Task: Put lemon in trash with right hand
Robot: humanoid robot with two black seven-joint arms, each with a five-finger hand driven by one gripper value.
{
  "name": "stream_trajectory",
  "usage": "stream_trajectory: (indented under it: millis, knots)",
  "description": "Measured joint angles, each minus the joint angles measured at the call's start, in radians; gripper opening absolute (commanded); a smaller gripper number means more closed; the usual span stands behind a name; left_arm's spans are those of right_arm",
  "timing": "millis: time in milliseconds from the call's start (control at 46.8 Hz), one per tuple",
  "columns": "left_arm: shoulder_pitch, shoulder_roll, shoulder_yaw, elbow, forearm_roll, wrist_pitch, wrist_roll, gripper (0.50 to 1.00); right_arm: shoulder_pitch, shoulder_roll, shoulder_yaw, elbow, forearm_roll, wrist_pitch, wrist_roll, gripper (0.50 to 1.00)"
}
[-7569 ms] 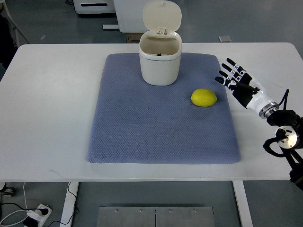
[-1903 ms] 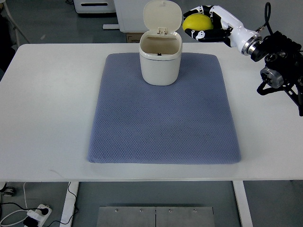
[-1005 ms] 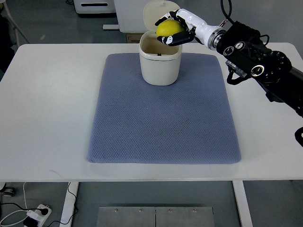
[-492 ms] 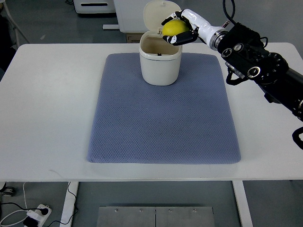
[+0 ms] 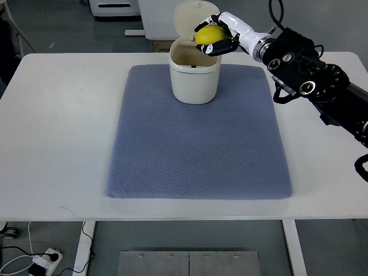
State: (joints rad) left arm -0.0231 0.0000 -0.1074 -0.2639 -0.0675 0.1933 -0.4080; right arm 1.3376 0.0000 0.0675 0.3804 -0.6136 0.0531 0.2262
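The lemon (image 5: 210, 36) sits in the curled fingers of the right hand (image 5: 221, 35), held above the far right rim of the open bin (image 5: 194, 77). The bin stands on a mat (image 5: 198, 146) on the table (image 5: 57, 138), its lid (image 5: 192, 18) tipped back.

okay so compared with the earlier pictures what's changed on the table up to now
The right hand took the lemon off the blue mat, where it lay to the right of the trash bin, lifted it and carried it back and left. It now holds the lemon over the bin's open rim, not yet released. Bin, raised lid and mat stayed put.
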Motion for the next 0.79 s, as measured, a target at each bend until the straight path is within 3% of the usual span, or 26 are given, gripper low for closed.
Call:
stream_trajectory:
  millis: [214,299,577,791]
  knots:
    - [0.0,0.0,0.0,0.0,0.0,0.0,0.0,1.0,0.004,0.0,0.0,0.015,0.0,0.004,0.0,0.83]
    - [0.0,0.0,0.0,0.0,0.0,0.0,0.0,1.0,0.005,0.0,0.0,0.021,0.0,0.008,-0.002,0.897]
    - [0.0,0.0,0.0,0.0,0.0,0.0,0.0,1.0,0.004,0.0,0.001,0.031,0.0,0.009,-0.002,0.899]
    - [0.0,0.0,0.0,0.0,0.0,0.0,0.0,1.0,0.004,-0.043,0.003,0.107,0.001,0.009,0.001,0.899]
